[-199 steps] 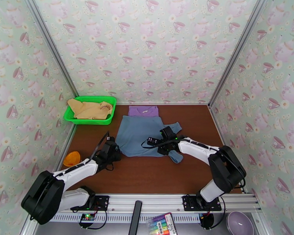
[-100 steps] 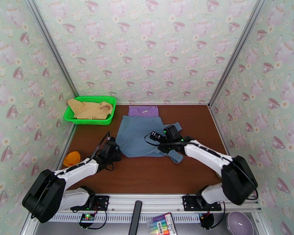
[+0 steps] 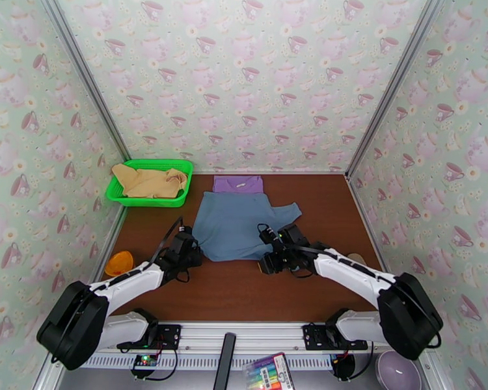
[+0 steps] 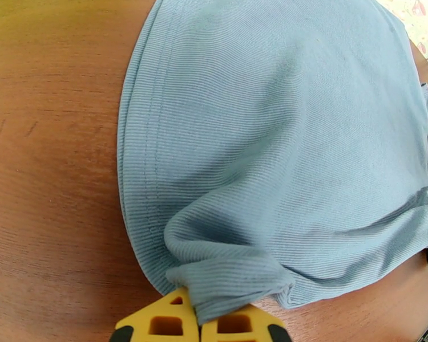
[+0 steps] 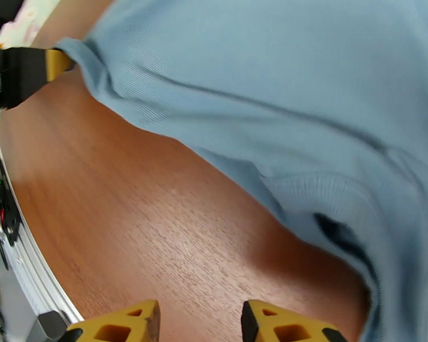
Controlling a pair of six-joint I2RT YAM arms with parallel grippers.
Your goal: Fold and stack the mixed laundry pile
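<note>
The slate-blue ribbed cloth shirt (image 3: 234,223) is spread in the middle of the brown wooden surface (image 3: 244,290). Its near left corner is bunched into a fold, and one sleeve is laid out toward the right. Just behind it, a purple T-shirt (image 3: 238,184) is laid flat as a small rectangle; whether the two touch cannot be told. A tan-yellow cloth garment (image 3: 146,181) is heaped in the green plastic mesh basket (image 3: 146,203) at the far left. The left arm is stretched low over the surface, and the left claw (image 4: 200,321) is closed on the shirt's near left corner, with the cloth pinched between the yellow fingertips. The right arm is reached forward low. The right claw (image 5: 200,320) is held parted over bare wood just beside the shirt's near right edge, with nothing gripped.
</note>
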